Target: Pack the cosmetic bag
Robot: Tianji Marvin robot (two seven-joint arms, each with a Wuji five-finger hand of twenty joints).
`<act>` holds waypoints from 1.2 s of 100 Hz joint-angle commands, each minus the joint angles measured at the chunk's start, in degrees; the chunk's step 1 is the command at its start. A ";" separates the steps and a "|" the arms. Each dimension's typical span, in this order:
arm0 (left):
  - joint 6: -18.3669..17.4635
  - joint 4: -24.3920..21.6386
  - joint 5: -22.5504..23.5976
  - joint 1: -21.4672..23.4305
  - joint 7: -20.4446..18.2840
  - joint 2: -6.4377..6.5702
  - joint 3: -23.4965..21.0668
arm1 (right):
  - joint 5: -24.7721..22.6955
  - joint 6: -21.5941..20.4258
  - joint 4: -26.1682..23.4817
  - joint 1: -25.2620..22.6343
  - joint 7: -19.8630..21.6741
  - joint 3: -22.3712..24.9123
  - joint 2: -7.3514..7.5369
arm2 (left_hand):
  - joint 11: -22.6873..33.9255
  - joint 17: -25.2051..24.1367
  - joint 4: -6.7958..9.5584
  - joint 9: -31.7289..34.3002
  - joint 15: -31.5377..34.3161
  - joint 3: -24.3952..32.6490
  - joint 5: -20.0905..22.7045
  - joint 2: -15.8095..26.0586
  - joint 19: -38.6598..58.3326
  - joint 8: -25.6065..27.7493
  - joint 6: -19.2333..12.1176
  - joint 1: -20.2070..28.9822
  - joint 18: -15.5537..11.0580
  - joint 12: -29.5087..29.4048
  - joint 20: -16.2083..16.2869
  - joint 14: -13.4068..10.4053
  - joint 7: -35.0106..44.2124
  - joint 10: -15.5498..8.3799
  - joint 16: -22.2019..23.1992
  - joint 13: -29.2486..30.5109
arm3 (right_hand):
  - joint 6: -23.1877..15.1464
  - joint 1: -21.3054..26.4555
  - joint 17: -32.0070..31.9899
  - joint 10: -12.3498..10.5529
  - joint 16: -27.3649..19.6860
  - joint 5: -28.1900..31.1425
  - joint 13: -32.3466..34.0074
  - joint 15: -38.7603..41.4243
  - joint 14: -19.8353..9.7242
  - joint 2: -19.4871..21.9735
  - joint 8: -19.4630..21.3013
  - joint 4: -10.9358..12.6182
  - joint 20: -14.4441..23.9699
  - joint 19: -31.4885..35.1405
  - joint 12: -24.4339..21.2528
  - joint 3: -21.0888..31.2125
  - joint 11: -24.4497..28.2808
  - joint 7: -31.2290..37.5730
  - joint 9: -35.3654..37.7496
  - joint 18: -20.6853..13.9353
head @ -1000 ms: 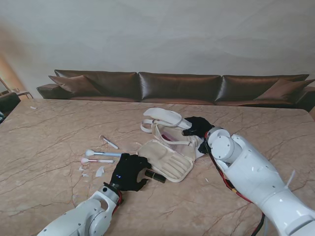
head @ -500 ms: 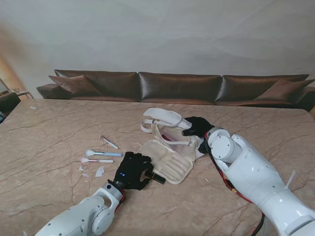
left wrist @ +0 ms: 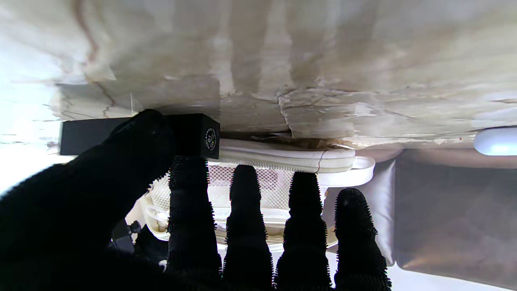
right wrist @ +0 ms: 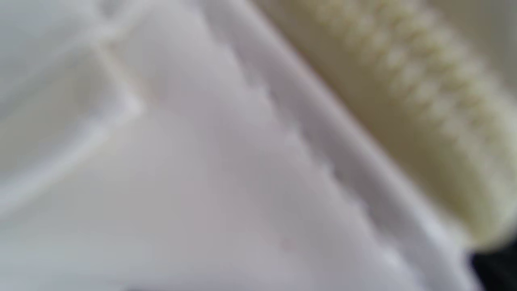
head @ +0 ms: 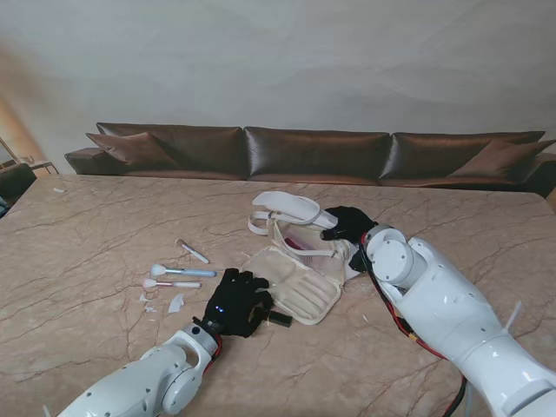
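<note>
While the left hand (head: pixel 233 303) holds its fingers loosely around a black tube (head: pixel 277 318) beside the open cream bag (head: pixel 295 282), the right hand (head: pixel 347 225) grips the bag's far edge.

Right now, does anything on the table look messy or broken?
Yes. Small white scraps lie loose on the table left of the open cosmetics bag, beside three brushes. I can't tell what they are. Nothing looks spilled.

cream bag (head: pixel 295 282) with white mesh inside, black gloved hands (head: pixel 234 302), beige marble table (head: pixel 87 234) with brown veins, dark brown sofa (head: pixel 313 155), pale blue and pink brushes (head: pixel 178 276).
</note>
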 commanded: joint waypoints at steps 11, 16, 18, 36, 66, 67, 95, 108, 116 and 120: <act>0.39 0.46 1.52 3.46 -1.33 1.21 -2.41 | 0.00 -0.17 -0.10 -0.67 0.33 -0.22 -0.37 | 0.46 -0.48 -1.15 -0.49 0.73 -0.87 4.49 -0.96 0.51 2.05 -5.82 3.87 -1.13 -0.62 -0.32 0.14 6.64 -0.39 -0.32 -0.49 | -6.79 6.34 1.07 -1.04 0.97 3.58 4.43 3.96 -1.19 3.97 1.25 0.55 0.00 2.20 0.60 1.90 2.29 5.48 1.91 0.08; 0.26 -0.47 2.27 4.40 -1.94 1.58 -3.86 | -0.04 -0.14 -0.18 -0.75 0.35 -0.17 -0.35 | 0.51 -0.57 -1.03 -0.35 0.72 -0.76 4.48 -0.79 0.50 2.17 -6.23 3.80 -1.19 -0.62 -0.36 0.12 6.76 -0.40 -0.34 -0.59 | -6.69 6.36 1.07 -1.02 0.97 3.65 4.42 3.97 -1.19 3.94 1.28 0.56 0.00 2.20 0.62 1.88 2.32 5.55 1.97 0.08; 0.21 -0.97 2.62 4.85 -2.40 1.75 -4.53 | -0.05 -0.13 -0.22 -0.78 0.35 -0.15 -0.34 | 0.51 -0.68 -0.98 -0.32 0.68 -0.71 4.47 -0.88 0.44 2.20 -6.28 3.85 -1.24 -0.62 -0.39 0.20 6.79 -0.40 -0.37 -0.68 | -6.67 6.38 1.07 -1.02 0.97 3.57 4.42 3.97 -1.19 3.92 1.24 0.57 0.00 2.20 0.61 1.89 2.32 5.49 1.96 0.08; -0.81 -4.06 5.04 7.85 -5.10 2.82 -8.97 | -0.10 -0.19 -0.27 -0.84 0.26 -0.18 -0.35 | 0.64 -0.72 -1.23 0.53 0.71 -1.08 4.45 -1.36 0.38 1.76 -4.72 3.26 -1.26 -0.57 -0.54 0.25 6.29 -0.51 -0.48 -0.31 | -6.72 6.38 1.07 -0.98 0.96 3.60 4.42 3.97 -1.19 3.93 1.24 0.58 0.00 2.20 0.61 1.89 2.30 5.49 1.96 0.08; -2.92 -3.66 2.57 7.92 -4.46 2.11 -8.08 | 0.15 -0.32 -0.06 -0.59 -0.07 -0.66 -0.57 | -0.40 -2.22 3.97 -0.09 -0.51 0.88 2.79 3.39 -1.64 -6.12 6.94 -8.17 -1.19 -0.65 -1.42 0.54 -13.97 -0.06 -0.97 -1.51 | -6.79 6.33 1.05 -1.04 0.95 3.62 4.42 3.97 -1.19 3.93 1.24 0.56 0.00 2.19 0.63 1.93 2.32 5.49 1.98 0.10; -2.92 -3.56 2.45 7.86 -4.36 2.06 -7.94 | 0.15 -0.33 -0.06 -0.58 -0.08 -0.67 -0.57 | -0.39 -2.23 4.03 -0.08 -0.50 0.83 2.76 3.41 -1.68 -6.11 6.92 -8.19 -1.19 -0.64 -1.43 0.57 -14.14 -0.05 -0.96 -1.51 | -6.79 6.32 1.05 -1.05 0.95 3.65 4.42 3.97 -1.19 3.91 1.26 0.56 0.00 2.19 0.63 1.91 2.31 5.51 1.97 0.10; -1.92 -1.40 2.24 5.58 -4.18 2.07 -4.56 | 0.05 -0.26 -0.36 -0.73 -0.09 -0.54 -0.52 | 1.53 -1.47 -0.27 5.10 0.42 0.01 10.19 0.70 -1.56 -9.37 -4.90 3.75 -1.38 0.47 -1.07 0.08 2.02 -1.80 -0.74 0.82 | -6.84 6.30 1.05 -1.10 0.96 3.67 4.40 3.99 -1.24 3.85 1.21 0.56 0.00 2.19 0.63 1.96 2.32 5.43 2.02 0.10; -1.52 -0.77 3.19 5.03 -4.14 2.42 -4.08 | 0.02 -0.32 -0.35 -0.79 -0.04 -0.54 -0.49 | 2.11 0.31 -1.60 12.17 2.18 -1.13 7.69 3.64 1.08 3.13 -7.01 6.02 -2.27 0.01 -0.81 -1.12 3.35 -4.07 -0.31 4.63 | -6.86 6.36 1.00 -1.09 0.98 3.78 4.42 4.04 -1.25 3.86 1.32 0.57 0.01 2.19 0.63 1.96 2.31 5.57 2.02 0.10; -1.21 -0.30 3.34 4.90 -2.46 2.25 -4.13 | 0.16 -0.43 -0.16 -0.76 -0.03 -0.65 -0.54 | -4.45 3.73 -2.82 26.06 4.97 -1.20 6.37 4.75 4.29 11.73 -6.63 7.04 -2.70 9.13 -0.46 -2.86 1.14 -5.80 0.61 12.04 | -6.83 6.38 0.99 -1.02 0.98 3.74 4.41 4.04 -1.19 3.87 1.29 0.57 0.02 2.20 0.63 1.92 2.28 5.53 1.97 0.13; -1.42 -0.53 3.27 5.08 -2.42 2.21 -4.54 | 0.24 -0.51 -0.01 -0.71 -0.04 -0.76 -0.58 | -6.95 4.16 -3.05 29.78 5.58 -2.18 6.01 5.41 4.86 13.38 -6.79 7.97 -2.96 10.83 -0.78 -3.25 0.58 -6.06 1.20 13.57 | -6.86 6.39 0.99 -1.01 0.98 3.69 4.41 4.04 -1.19 3.87 1.26 0.57 0.02 2.20 0.63 1.91 2.28 5.48 1.96 0.14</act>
